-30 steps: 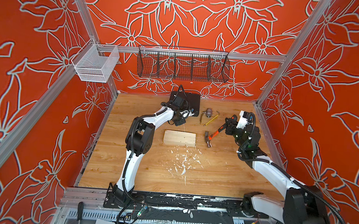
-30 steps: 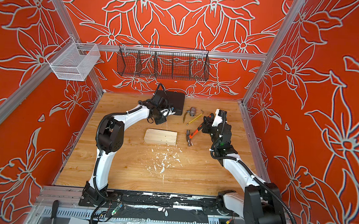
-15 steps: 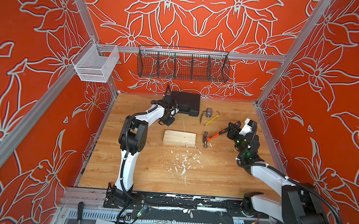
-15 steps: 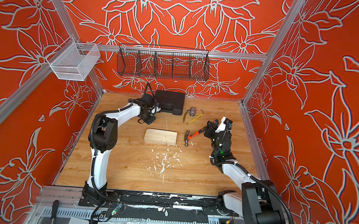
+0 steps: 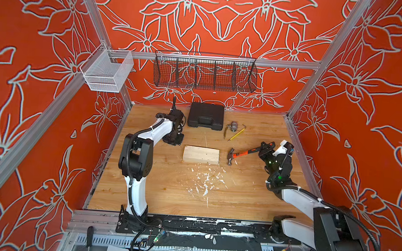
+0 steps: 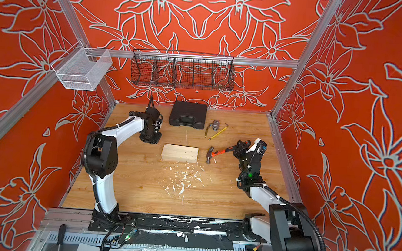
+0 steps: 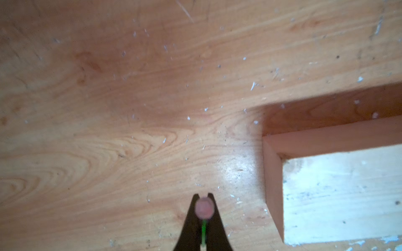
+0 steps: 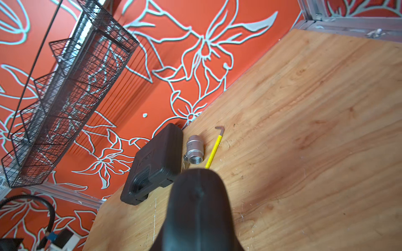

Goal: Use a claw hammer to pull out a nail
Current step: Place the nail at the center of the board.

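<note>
Clamps hammer point(image 5: 242, 154) by handle end in right end effector point(image 5: 263, 148), for leverage. Pinches apparent nail point(image 7: 204, 208) in left end effector point(image 7: 203, 196), off the block point(image 5: 201, 154).

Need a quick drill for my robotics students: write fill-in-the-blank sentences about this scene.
The right gripper holds the claw hammer by its ____ rubber end.
The left gripper pinches the ____ between its tips.
The ____ hooked tool lies beside the metal fitting.
Missing words: black; nail; yellow.
</note>
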